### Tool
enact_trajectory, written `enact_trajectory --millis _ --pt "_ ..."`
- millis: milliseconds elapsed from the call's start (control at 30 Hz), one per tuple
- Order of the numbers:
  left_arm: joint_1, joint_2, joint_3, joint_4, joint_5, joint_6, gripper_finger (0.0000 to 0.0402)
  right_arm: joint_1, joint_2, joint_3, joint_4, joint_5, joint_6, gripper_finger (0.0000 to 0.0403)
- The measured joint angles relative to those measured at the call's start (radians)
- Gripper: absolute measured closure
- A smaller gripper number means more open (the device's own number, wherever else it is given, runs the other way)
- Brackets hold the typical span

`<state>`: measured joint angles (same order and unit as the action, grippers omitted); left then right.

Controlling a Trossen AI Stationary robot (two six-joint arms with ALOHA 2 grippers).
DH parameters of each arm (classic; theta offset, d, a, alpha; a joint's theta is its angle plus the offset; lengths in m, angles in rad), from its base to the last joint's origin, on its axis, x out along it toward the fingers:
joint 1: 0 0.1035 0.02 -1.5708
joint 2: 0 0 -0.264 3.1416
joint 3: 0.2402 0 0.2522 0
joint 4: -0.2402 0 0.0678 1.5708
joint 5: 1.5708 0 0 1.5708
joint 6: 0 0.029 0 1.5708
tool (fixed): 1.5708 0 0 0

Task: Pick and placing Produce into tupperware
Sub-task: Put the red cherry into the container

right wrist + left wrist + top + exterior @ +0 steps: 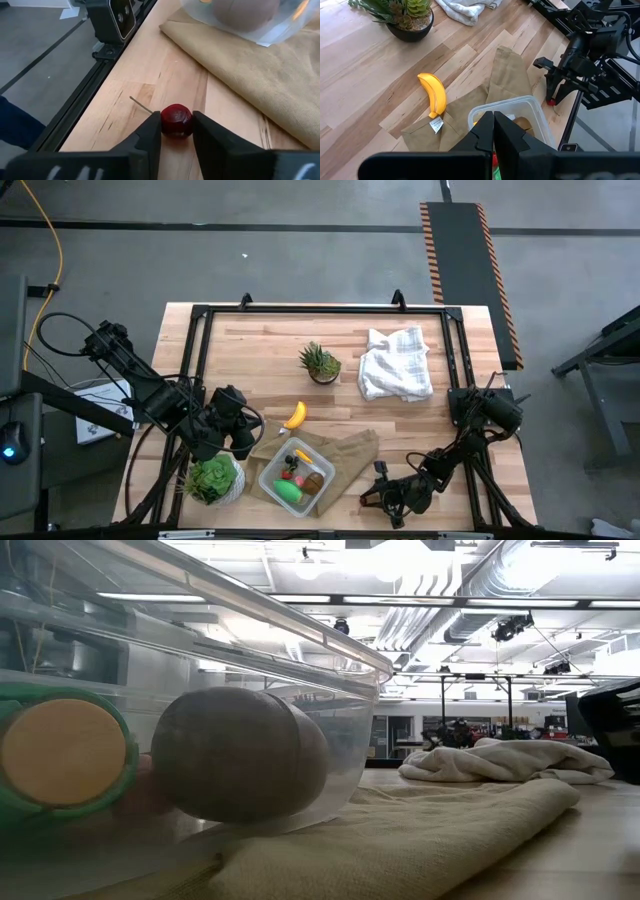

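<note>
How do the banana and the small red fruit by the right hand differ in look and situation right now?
The banana is yellow, long and curved; the red fruit is round, dark red, with a thin stem. The banana lies untouched at the brown cloth's edge; the red fruit sits between the right hand's fingers. Both rest on the wooden table, outside the tupperware.

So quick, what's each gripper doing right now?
Left gripper: closed, empty, raised beside the tupperware.
Right gripper: closing around a small red fruit.
</note>
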<state>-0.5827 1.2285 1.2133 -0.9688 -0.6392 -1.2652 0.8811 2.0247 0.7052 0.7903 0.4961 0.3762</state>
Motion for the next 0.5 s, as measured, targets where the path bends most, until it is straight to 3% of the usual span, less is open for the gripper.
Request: enact_trajectory --millis 267,500 --pt "0.000 0.000 0.000 0.000 0.000 -0.004 0.0401 0.000 0.000 0.000 0.004 0.000 0.011 0.0320" --pt "0.000 0.000 0.000 0.001 0.000 -0.005 0.0401 -0.003 0.001 0.000 0.162 -0.021 0.077 0.0320"
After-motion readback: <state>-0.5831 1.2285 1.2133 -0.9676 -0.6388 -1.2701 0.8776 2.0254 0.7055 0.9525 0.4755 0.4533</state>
